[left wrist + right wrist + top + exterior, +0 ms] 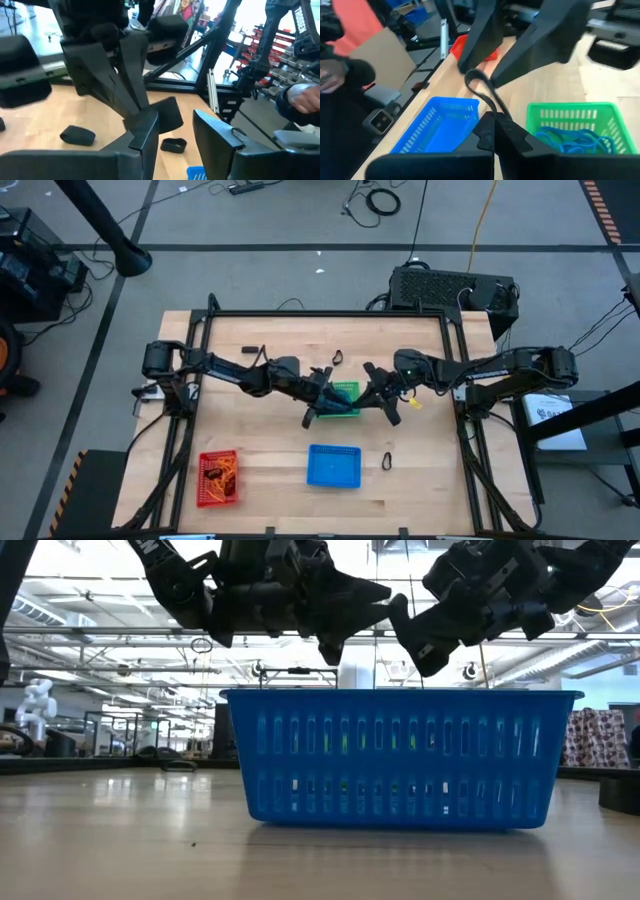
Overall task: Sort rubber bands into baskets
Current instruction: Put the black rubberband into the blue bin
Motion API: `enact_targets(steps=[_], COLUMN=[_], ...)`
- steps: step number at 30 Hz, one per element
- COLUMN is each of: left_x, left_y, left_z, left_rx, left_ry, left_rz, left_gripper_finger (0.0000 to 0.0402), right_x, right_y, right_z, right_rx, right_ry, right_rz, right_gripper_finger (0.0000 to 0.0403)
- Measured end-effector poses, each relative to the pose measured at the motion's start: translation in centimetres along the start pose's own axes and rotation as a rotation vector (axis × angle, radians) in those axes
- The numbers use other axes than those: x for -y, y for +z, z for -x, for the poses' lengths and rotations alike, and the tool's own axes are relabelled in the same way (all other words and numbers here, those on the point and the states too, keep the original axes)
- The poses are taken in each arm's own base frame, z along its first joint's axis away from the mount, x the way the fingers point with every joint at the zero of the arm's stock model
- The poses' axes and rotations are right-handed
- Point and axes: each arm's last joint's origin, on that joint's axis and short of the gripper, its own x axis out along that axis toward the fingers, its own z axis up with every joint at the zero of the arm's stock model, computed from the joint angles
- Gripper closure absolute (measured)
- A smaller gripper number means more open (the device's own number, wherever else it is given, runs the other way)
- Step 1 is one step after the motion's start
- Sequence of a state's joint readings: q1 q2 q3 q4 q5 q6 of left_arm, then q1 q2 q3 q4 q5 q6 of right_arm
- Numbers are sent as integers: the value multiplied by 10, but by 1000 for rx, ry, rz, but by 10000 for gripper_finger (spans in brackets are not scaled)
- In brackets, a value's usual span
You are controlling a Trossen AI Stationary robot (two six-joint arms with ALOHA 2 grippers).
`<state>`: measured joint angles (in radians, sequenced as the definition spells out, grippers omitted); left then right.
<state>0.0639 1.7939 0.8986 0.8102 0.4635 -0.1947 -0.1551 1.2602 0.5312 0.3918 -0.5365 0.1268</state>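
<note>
Where pinched, black rubber band [487, 95] upright

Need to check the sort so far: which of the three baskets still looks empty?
The blue basket, at the table's near edge in the middle. The red basket holds orange bands, and the green basket between the arms holds blue bands.
</note>
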Motion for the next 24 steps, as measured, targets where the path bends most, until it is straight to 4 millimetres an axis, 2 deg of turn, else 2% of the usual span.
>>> enact_targets(steps=[5, 9, 13, 19, 24], left_x=[-1, -5, -7, -7, -3], left_y=[-1, -4, -5, -5, -7], left_z=[0, 1, 1, 1, 0], left_rx=[-10, -22, -26, -28, -53], left_ry=[17, 159, 213, 210, 91], left_rz=[6, -4, -50, -55, -42], left_gripper_finger=[275, 275, 275, 275, 275], right_x=[1, -4, -10, -13, -12], right_y=[2, 1, 1, 0, -3], right_z=[0, -2, -6, -7, -7], right_rx=[25, 18, 11, 8, -11], right_ry=[-37, -16, 11, -10, -36], right_rz=[-33, -33, -38, -36, -39], right_gripper_finger=[402, 402, 402, 403, 403])
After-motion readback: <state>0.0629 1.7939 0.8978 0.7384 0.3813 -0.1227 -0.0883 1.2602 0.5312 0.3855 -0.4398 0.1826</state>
